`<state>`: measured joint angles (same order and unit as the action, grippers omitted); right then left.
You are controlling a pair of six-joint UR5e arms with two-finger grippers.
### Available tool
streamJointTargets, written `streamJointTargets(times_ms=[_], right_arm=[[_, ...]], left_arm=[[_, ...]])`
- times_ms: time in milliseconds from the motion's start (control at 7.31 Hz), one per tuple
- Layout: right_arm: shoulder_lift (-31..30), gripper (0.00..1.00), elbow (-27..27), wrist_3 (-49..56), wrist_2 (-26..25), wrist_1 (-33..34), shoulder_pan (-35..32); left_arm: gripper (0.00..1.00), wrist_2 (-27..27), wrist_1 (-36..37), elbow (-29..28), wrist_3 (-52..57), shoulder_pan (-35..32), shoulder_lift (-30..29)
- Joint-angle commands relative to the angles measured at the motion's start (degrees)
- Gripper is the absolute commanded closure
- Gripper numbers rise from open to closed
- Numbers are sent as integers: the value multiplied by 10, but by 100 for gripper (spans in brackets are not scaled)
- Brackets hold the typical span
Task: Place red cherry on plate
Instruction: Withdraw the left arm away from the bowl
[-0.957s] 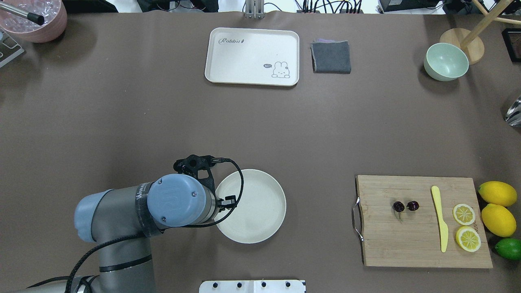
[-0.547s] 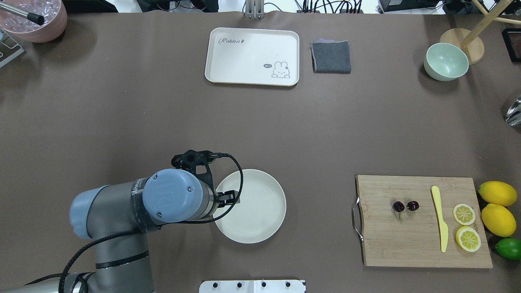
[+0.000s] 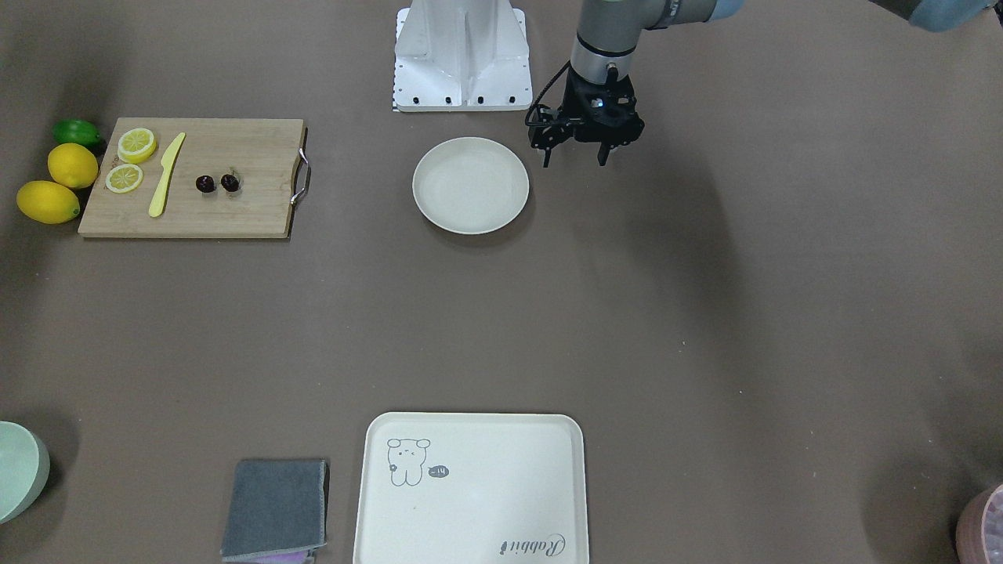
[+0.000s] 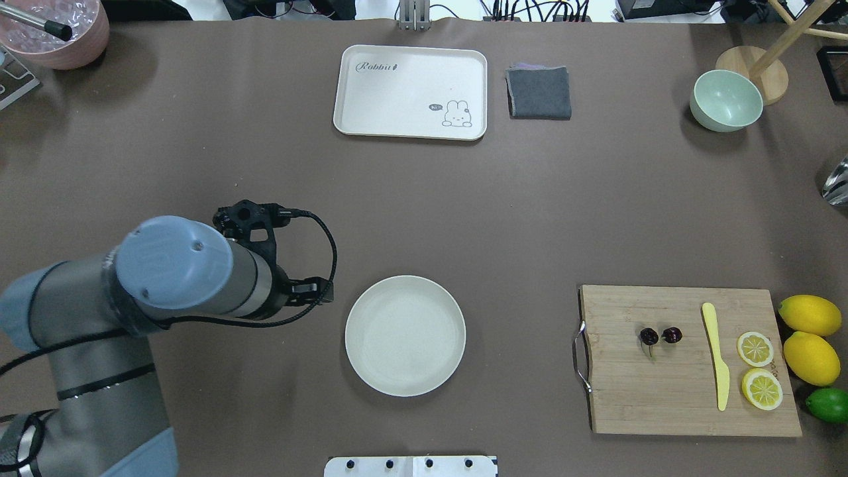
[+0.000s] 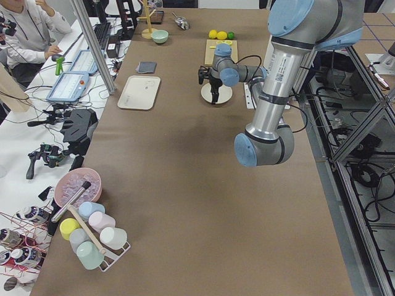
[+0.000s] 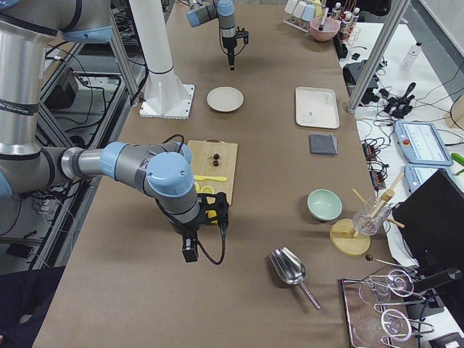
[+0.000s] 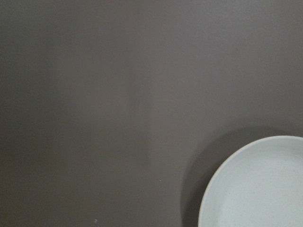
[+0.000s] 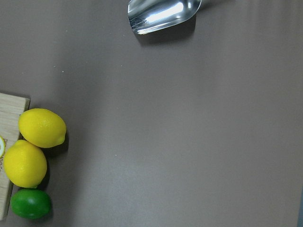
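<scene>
The red cherry [image 4: 659,336], a dark pair, lies on the wooden cutting board [image 4: 662,397] at the right; it also shows in the front view [image 3: 217,183]. The plate [image 4: 405,336], round, cream-white and with nothing on it, sits near the table's front centre [image 3: 470,186]; its rim fills the lower right corner of the left wrist view [image 7: 255,189]. My left gripper [image 3: 574,162] hangs open and holds nothing, just off the plate's left side. My right gripper [image 6: 190,252] shows only in the right side view, beyond the board's right end; it is open and empty.
On the board lie a yellow knife [image 4: 717,354] and two lemon slices [image 4: 755,349]. Two lemons [image 4: 809,315] and a lime [image 4: 828,405] sit right of it. At the back stand a cream tray [image 4: 411,91], grey cloth [image 4: 538,92] and mint bowl [image 4: 726,100]. A metal scoop [image 8: 163,14] lies nearby.
My left arm has swung left, carrying its gripper from over the plate's left rim to the table beside the plate. The cherry and plate have not moved.
</scene>
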<state>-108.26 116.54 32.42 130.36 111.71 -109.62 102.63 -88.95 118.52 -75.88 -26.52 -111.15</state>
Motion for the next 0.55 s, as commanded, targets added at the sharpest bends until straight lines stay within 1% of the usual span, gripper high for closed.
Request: streamJointTargets(times_ms=[0,137,274,410], right_arm=[[5,0,0,-2,0,1,0],[8,0,1,-2,0,2,0],[11,0,10,-5,0,4,1],[23,0,15,-11,-1,12,11]], left_arm=[[3,109,-65,15,100,-117,93],[3,198,-92,12,183,-204,148],[3,254,-117,8,279,-285,210],[3,301,-121,-1,355,-355,246]])
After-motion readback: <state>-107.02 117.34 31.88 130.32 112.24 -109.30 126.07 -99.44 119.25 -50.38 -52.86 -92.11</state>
